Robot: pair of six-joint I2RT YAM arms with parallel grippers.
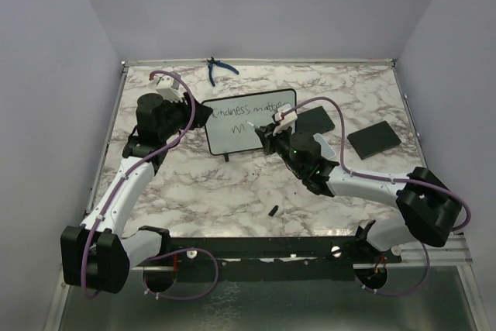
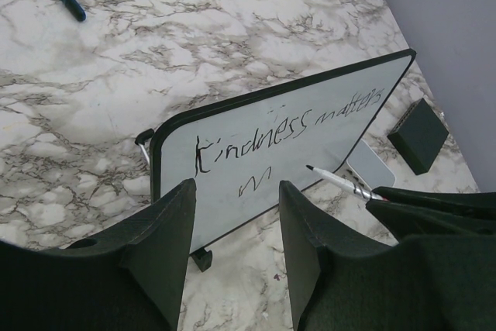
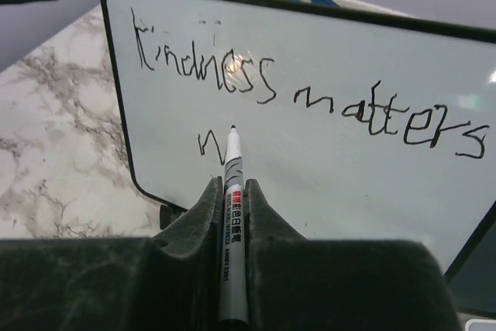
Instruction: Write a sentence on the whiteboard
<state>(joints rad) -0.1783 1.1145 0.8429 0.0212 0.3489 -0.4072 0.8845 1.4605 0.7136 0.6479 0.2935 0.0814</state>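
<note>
Second line just begun on the whiteboard (image 1: 252,133)

The left gripper (image 2: 236,190), jaws apart, hovers by the board's left end, probably to steady it. The board stands tilted on its feet mid-table, facing the arms. The right gripper (image 3: 231,186) is clamped on the marker (image 3: 232,153), tip beside the sentence's (image 3: 263,83) lone "m".

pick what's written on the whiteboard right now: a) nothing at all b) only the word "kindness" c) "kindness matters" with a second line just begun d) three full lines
C: the whiteboard shows "Kindness matters" on its top line, and below it a single started letter at the tip of the marker.
</note>
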